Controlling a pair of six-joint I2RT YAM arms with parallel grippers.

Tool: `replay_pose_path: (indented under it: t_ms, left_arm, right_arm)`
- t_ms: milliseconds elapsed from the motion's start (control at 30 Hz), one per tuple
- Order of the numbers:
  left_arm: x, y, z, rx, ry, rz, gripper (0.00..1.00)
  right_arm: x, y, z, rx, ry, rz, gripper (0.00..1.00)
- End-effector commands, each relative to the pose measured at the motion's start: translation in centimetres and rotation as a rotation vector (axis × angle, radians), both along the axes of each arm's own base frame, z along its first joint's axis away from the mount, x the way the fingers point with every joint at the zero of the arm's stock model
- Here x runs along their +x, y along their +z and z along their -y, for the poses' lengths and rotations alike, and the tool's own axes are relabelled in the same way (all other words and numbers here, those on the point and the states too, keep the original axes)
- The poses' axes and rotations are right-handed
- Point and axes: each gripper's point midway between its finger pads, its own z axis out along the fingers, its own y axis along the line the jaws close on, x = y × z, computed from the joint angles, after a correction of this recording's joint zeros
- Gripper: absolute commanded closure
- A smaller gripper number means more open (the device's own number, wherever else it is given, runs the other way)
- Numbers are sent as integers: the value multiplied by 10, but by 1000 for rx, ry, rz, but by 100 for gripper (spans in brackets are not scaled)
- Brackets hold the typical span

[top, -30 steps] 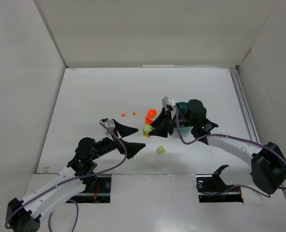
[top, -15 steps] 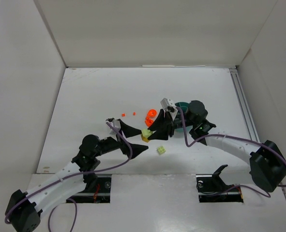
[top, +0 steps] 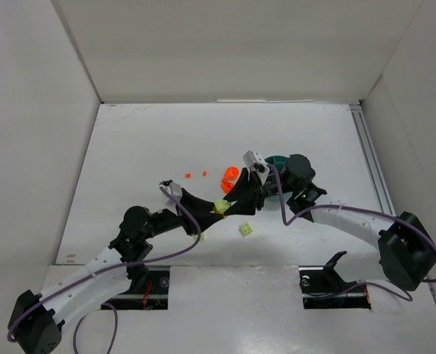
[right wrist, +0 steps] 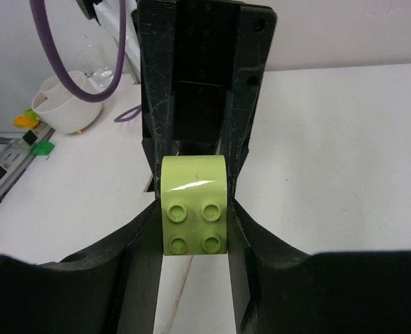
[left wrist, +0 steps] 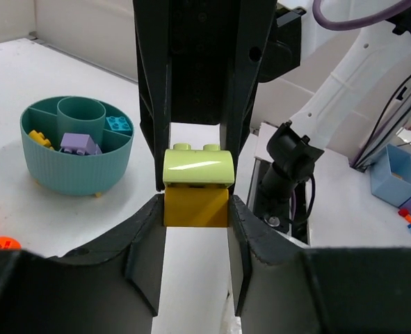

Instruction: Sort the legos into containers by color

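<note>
Green lego (right wrist: 194, 207) pinched in R gripper (right wrist: 195, 209) jaws; L gripper (left wrist: 195, 203) jaws pinch attached yellow lego (left wrist: 195, 207)

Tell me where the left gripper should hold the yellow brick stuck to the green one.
Grip the yellow brick by its two flat side faces, coming from the end opposite the right gripper, which clamps the green brick. Those faces are parallel and bare; the left gripper flanks them closely.
</note>
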Motion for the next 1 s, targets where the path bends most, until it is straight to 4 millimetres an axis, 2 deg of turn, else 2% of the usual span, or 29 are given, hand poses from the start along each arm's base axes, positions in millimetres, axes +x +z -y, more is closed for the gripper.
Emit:
replay_pose_path:
  t_ms: [0,33,100,167,267,300,433,467,533,567,600,633,667,700,733,767,800,833,867,900,933,967]
  left_arm:
    - [-5,27,0,-60,-18,68,75]
    - [-3,27,-1,-62,-5,65,85]
    - [2,24,-2,-58,21,37,89]
    - [7,25,-3,-67,49,21,99]
    - [14,27,-4,-61,88,0,100]
    - [19,22,-5,-50,113,-20,100]
    - [27,20,-8,-41,161,-45,100]
    - [29,20,-9,-47,168,-56,100]
    - [34,17,-9,-42,191,-67,100]
    - [36,10,-6,-23,192,-85,100]
    - [41,16,-6,-34,208,-96,100]
    - [48,18,-7,-36,238,-103,100]
    - [56,26,-3,-36,255,-108,100]
    - [62,12,-1,0,274,-142,100]
    - [71,32,3,-17,290,-133,100]
    - [82,30,5,15,328,-155,100]
    - [97,17,14,75,347,-194,100]
    - [107,46,23,58,347,-169,100]
    - [117,48,29,84,363,-176,100]
    - [132,22,41,176,367,-234,100]
    - [140,23,49,200,369,-240,100]
    - [152,49,59,177,368,-223,100]
  right_arm:
    - [-3,22,-2,67,21,77,70]
    - [-3,22,-2,67,21,77,70]
    - [7,25,4,72,-13,87,70]
    - [6,31,8,83,-13,104,70]
    - [18,30,18,78,-60,102,72]
    - [21,24,21,62,-67,86,72]
    - [47,25,49,59,-177,97,72]
    - [57,24,62,55,-224,106,72]
    - [69,23,76,51,-285,117,72]
    - [80,17,90,34,-341,92,72]
    - [84,15,98,31,-373,100,72]
    - [89,16,106,28,-395,109,72]
    - [99,11,122,14,-459,108,72]
    - [107,7,130,2,-492,104,72]
    - [111,4,139,-8,-531,110,72]
    - [119,0,148,-24,-584,107,72]
    - [128,-7,162,-70,-649,51,73]
    - [135,-8,171,-102,-697,126,73]
    - [147,-11,182,-142,-788,128,73]
    - [152,-13,191,-170,-834,129,73]
    - [154,-15,203,-194,-888,124,73]
    - [158,-14,212,-204,-931,139,73]
